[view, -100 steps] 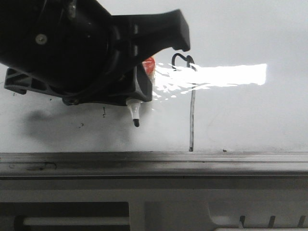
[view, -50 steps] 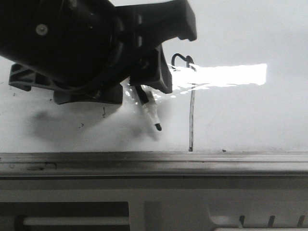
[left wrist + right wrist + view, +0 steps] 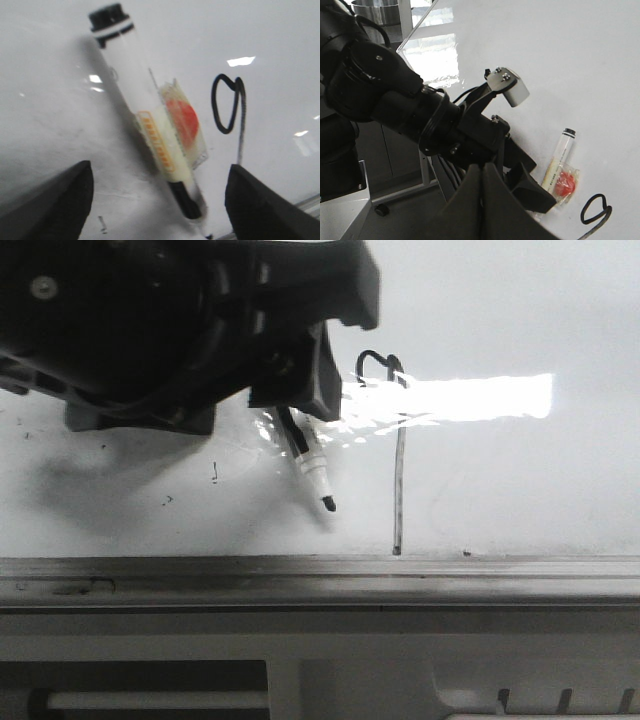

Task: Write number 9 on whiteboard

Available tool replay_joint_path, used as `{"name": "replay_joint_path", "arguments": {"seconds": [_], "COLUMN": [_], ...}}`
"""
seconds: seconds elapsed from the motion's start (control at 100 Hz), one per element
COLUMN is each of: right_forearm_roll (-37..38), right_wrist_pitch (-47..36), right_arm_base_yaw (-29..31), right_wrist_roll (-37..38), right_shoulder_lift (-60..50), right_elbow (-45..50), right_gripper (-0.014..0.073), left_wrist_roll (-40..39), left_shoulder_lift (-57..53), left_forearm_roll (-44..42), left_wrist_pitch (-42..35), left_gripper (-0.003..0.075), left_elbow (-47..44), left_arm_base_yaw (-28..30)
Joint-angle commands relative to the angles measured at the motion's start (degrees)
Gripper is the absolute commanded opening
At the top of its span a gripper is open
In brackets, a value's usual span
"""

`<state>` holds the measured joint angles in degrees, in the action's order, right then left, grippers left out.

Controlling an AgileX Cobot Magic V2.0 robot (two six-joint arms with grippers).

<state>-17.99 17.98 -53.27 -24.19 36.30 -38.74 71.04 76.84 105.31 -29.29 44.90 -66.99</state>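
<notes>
The number 9 (image 3: 398, 465) is a thin black line on the whiteboard (image 3: 520, 490), a long stroke with a small loop at its top; it also shows in the left wrist view (image 3: 227, 102). A white marker (image 3: 313, 472) with a black tip lies slanted on the board just left of the 9. In the left wrist view the marker (image 3: 150, 125) lies between the wide-apart fingers (image 3: 55, 205) of my left gripper (image 3: 157, 200), untouched. My left gripper (image 3: 335, 350) is open above the marker. My right gripper (image 3: 482, 200) is shut and empty, in front of the left arm in the right wrist view.
A grey metal tray rail (image 3: 320, 575) runs along the board's near edge. Small black specks (image 3: 215, 473) mark the board left of the marker. The left arm (image 3: 415, 115) fills the middle of the right wrist view. A bright glare band (image 3: 470, 397) crosses the 9.
The left gripper let go of the marker and moved up and left. The marker went from pointing straight down in the jaws to lying slanted on the board.
</notes>
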Motion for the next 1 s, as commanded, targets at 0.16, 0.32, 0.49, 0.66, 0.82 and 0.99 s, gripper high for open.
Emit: {"name": "replay_joint_path", "arguments": {"seconds": [0.16,0.32,0.49,0.66,0.82,0.99], "right_forearm_roll": [-0.5,2.9,6.1,20.9,24.6,23.6], "right_wrist_pitch": [-5.1,-4.0,5.2,17.2,20.9,20.9], "right_arm_base_yaw": [0.3,0.3,0.5,3.4,4.9,4.9], "right_wrist_roll": [-0.4,-0.4,-0.1,12.4,13.4,13.4], "right_shoulder_lift": [-0.3,-2.1,-9.3,-19.0,-26.7,-29.6], "right_elbow": [-2.0,-2.0,-2.0,-1.8,-1.6,-1.6], "right_gripper": [-0.0066,-0.0065,-0.0045,-0.0045,-0.0045,-0.0045], "left_wrist_roll": [3.0,3.8,12.3,18.6,18.8,18.8], "left_shoulder_lift": [-7.4,-12.9,-21.9,-32.2,-39.9,-43.6], "left_forearm_roll": [1.3,1.3,1.3,1.3,1.3,1.3], "left_wrist_pitch": [-8.2,-14.7,-21.8,-22.6,-22.6,-22.5], "left_gripper": [0.0538,0.0520,0.0261,-0.0018,-0.0018,-0.0018], "left_elbow": [0.8,0.8,-0.4,-3.1,-6.2,-7.0], "left_arm_base_yaw": [-7.1,-12.1,-19.5,-26.7,-31.2,-32.2]}}
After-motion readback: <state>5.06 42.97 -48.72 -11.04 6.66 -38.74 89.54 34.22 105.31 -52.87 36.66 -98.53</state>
